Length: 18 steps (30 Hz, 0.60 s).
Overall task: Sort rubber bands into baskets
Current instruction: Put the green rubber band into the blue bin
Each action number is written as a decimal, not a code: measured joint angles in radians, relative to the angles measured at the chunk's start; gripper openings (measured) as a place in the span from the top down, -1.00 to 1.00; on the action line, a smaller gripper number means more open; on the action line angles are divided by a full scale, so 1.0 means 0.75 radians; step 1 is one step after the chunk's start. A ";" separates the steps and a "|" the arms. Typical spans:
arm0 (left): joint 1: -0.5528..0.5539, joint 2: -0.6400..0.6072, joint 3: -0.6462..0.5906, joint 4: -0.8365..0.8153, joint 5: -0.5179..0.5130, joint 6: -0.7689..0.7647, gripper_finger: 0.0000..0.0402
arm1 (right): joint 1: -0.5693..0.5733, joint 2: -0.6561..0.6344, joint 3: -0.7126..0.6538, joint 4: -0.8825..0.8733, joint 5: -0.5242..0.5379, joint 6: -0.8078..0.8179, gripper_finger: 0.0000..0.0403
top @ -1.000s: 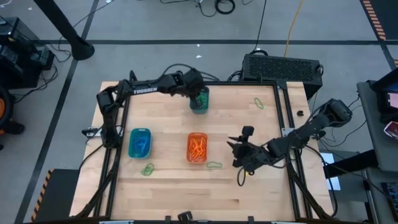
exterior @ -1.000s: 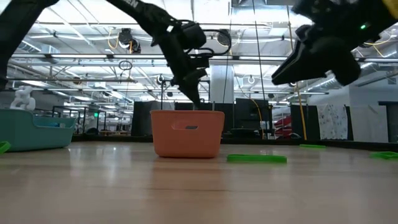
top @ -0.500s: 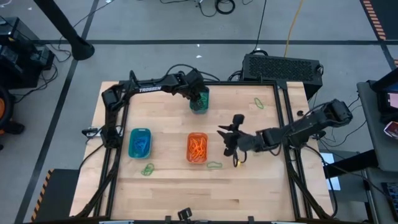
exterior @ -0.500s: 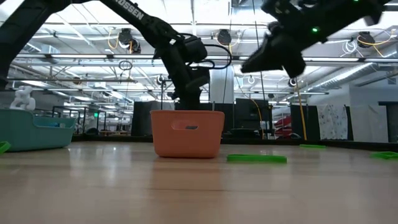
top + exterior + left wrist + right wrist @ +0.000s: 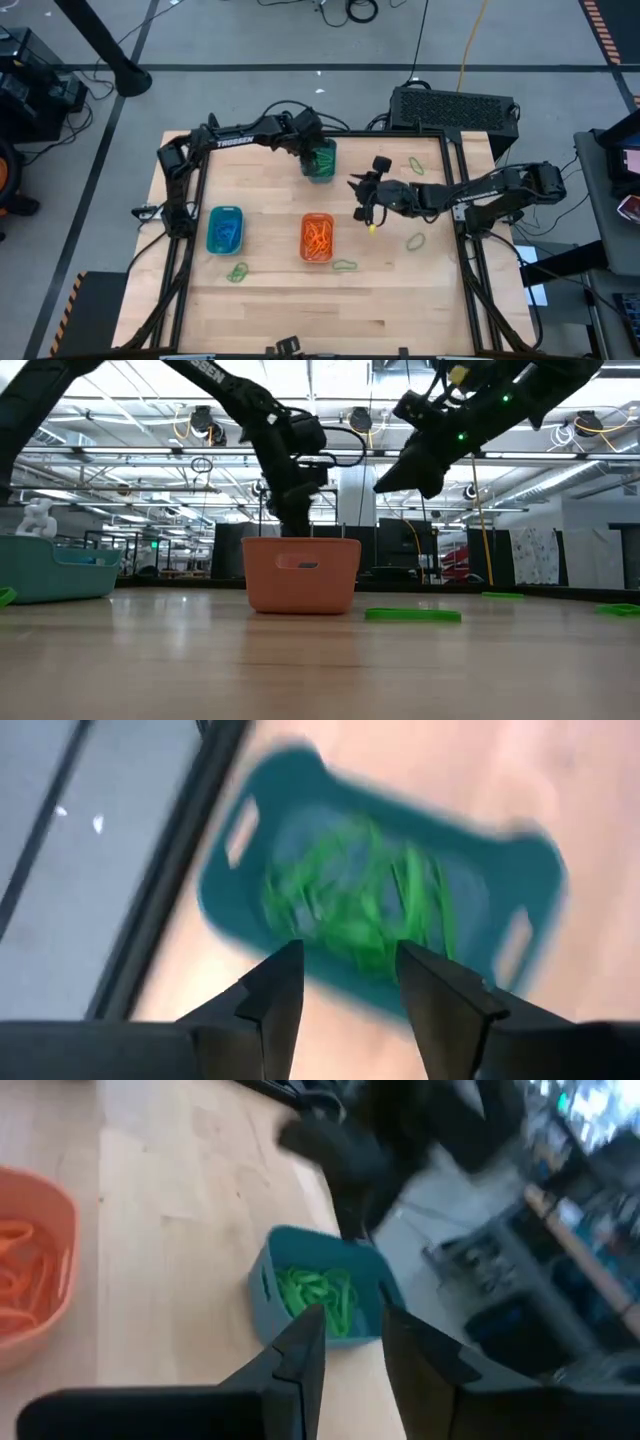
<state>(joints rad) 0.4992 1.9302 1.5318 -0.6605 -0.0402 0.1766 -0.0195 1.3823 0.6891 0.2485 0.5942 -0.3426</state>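
Observation:
My left gripper [image 5: 316,150] hangs open above the dark teal basket [image 5: 321,163] at the table's far side. In its wrist view the fingers [image 5: 350,988] frame that basket [image 5: 300,840], which holds green rubber bands [image 5: 355,905]. My right gripper [image 5: 363,193] hovers right of the teal basket and points toward it. Its fingers [image 5: 352,1330] stand a little apart, and I see no band between them. The orange basket [image 5: 317,238] holds orange bands. The turquoise-blue basket [image 5: 225,230] holds blue ones. Loose green bands [image 5: 345,265] lie flat on the wood.
More loose green bands lie at the near left [image 5: 238,272], right of centre [image 5: 416,240] and at the far right [image 5: 416,165]. A black frame rail [image 5: 455,190] runs along the table's right side. Bare wood stretches along the near edge [image 5: 320,320].
My right gripper has travelled from the table's near right toward the far edge and leftward, closing on the teal basket, and now stands higher. My left gripper stays over the teal basket; its fingers have swung from slanting to upright and show wider in the low view.

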 joint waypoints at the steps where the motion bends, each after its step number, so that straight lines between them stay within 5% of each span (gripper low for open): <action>1: 0.000 -0.024 0.000 -0.069 0.005 0.013 0.16 | -0.008 0.000 0.000 -0.010 -0.017 0.059 0.54; 11: -0.132 -0.291 -0.011 -0.837 0.207 -0.121 0.16 | -0.025 0.001 0.001 0.065 -0.458 0.092 0.54; 18: -0.498 -0.627 -0.307 -0.778 0.218 -0.432 0.16 | -0.025 0.000 0.001 0.061 -0.555 0.164 0.54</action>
<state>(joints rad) 0.1258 1.4602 1.3012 -1.2442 0.1230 -0.1472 -0.0380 1.3826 0.6895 0.2944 0.1776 -0.2198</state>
